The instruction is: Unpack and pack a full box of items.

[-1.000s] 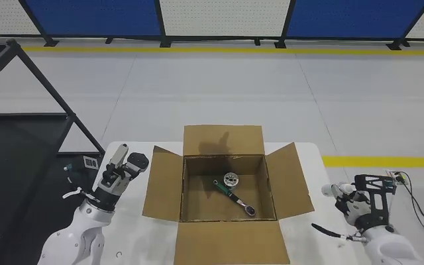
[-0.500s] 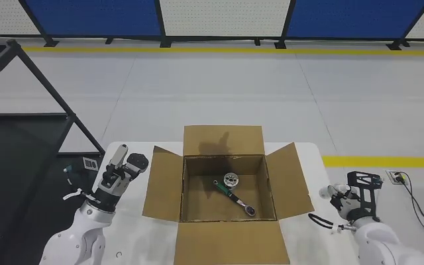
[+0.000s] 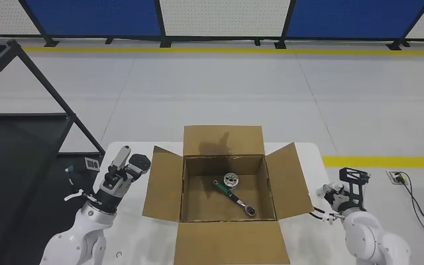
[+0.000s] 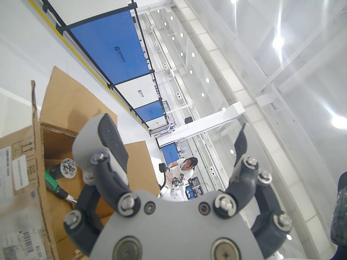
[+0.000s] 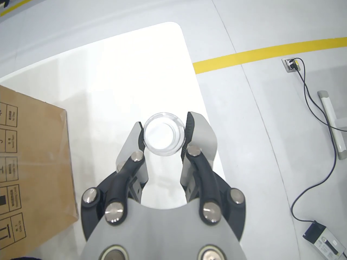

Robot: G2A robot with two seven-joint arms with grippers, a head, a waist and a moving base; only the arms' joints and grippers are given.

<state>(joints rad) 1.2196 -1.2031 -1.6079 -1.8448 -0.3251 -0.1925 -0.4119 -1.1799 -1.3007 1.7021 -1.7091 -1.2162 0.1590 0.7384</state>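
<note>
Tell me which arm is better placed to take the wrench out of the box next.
Left, probably. The left tool is open and empty beside the box, where the wrench lies; the right tool is shut on a clear cup.

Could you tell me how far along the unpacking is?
Done: a clear round plastic container is out of the brown cardboard box. In hand: the right tool grips it over the white table. Remaining: a green-handled wrench and a round metal part lie inside; the left tool is open.
</note>
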